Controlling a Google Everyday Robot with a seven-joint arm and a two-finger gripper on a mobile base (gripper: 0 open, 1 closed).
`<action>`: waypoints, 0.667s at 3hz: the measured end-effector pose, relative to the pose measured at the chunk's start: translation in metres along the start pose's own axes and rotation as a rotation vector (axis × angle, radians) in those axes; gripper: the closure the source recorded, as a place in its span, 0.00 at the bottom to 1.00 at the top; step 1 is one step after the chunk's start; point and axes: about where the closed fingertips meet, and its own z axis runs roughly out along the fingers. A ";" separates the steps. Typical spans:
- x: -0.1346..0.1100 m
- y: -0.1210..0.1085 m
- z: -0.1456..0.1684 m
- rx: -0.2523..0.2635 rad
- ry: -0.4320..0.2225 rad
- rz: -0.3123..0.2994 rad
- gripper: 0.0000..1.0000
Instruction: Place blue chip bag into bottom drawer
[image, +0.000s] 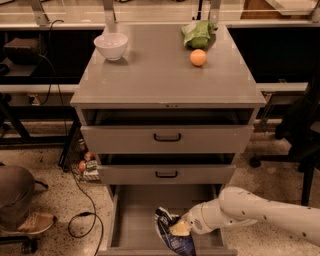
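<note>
Gripper (181, 228) with bag (171, 240) over bottom drawer (136, 216)

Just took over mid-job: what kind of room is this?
Probably a lab or workshop: loose floor cables, grey metal drawer cabinet. The gripper holds the blue chip bag at the bottom drawer.

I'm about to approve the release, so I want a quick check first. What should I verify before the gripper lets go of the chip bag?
1. Bottom drawer pulled open: ok.
2. Gripper shut on the bag: ok.
3. Bag between the drawer's side walls: ok, right of centre.
4. Bag's lower end behind the drawer's front edge: cannot tell, it hangs close to that edge.
5. Bag resting on the drawer floor: cannot tell.
6. Middle drawer out of the arm's way: ok, it sits only slightly out, above and behind the gripper.
</note>
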 end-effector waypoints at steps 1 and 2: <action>0.000 0.000 0.000 0.001 0.001 -0.001 1.00; -0.004 -0.016 0.016 0.025 -0.019 -0.012 1.00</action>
